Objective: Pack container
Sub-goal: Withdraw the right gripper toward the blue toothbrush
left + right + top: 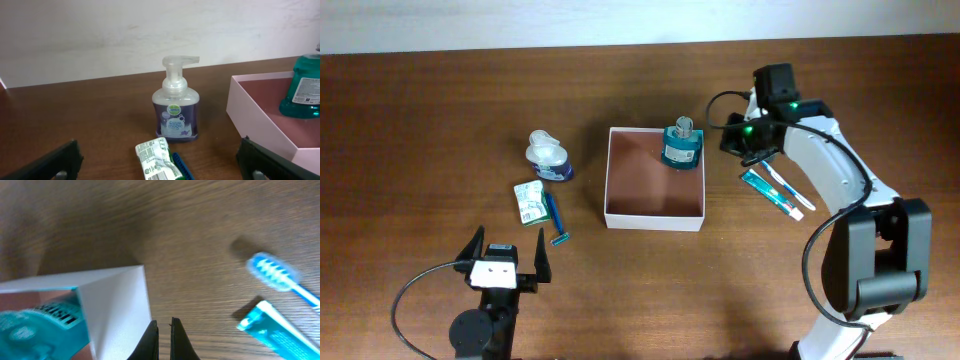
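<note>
Table (440, 110): is carrying everything; several loose items are lying outside the box, so packing looks barely begun.
Container (655, 218): is sitting near the table's centre, open side up.
Left gripper (507, 252): is waiting at 7 o'clock from the container, jaws spread wide and gripping nothing.
Right gripper (164, 330): is hovering outside the container's 2 o'clock corner, fingers nearly together with nothing between them. Descending like this, it is risking a knock on the wall that shoves the box.
Teal bottle (681, 145): is standing upright in the container's 1 o'clock corner. A nudged wall could be tipping it.
Soap dispenser (549, 157): is standing at 9 o'clock from the container. Being tall, it is liable to topple if pinched high.
Toothpaste box (772, 192): is lying at 4 o'clock from the right gripper.
Toothbrush (790, 190): is lying just beside the toothpaste box. A sloppy pinch could be catching both.
Green packet (529, 201): is lying at 8 o'clock from the container.
Blue razor (556, 220): is lying against the packet. It is thin and flat, so fingers may be slipping off it.
</note>
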Robot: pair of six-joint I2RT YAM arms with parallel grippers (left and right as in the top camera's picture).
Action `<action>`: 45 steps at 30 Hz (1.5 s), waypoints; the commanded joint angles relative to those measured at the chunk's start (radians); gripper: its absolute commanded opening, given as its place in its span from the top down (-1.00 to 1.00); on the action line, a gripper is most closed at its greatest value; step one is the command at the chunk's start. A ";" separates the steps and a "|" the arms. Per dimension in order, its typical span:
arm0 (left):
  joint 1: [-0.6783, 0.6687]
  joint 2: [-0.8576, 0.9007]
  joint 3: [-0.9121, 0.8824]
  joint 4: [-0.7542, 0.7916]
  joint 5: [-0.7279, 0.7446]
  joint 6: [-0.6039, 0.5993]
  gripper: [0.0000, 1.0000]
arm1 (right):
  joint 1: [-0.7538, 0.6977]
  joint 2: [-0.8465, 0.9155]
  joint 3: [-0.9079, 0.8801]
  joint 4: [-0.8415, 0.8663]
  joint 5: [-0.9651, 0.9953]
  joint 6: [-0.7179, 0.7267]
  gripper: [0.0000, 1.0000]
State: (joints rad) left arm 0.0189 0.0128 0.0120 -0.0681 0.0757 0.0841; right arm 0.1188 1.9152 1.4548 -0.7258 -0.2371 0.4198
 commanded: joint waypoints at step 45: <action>0.002 -0.006 -0.003 -0.004 0.014 0.012 -0.99 | 0.051 0.005 -0.066 0.139 -0.153 0.047 0.92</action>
State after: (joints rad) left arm 0.0189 0.0128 0.0120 -0.0681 0.0757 0.0837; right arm 0.1661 1.9163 1.3991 -0.5980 -0.3614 0.4995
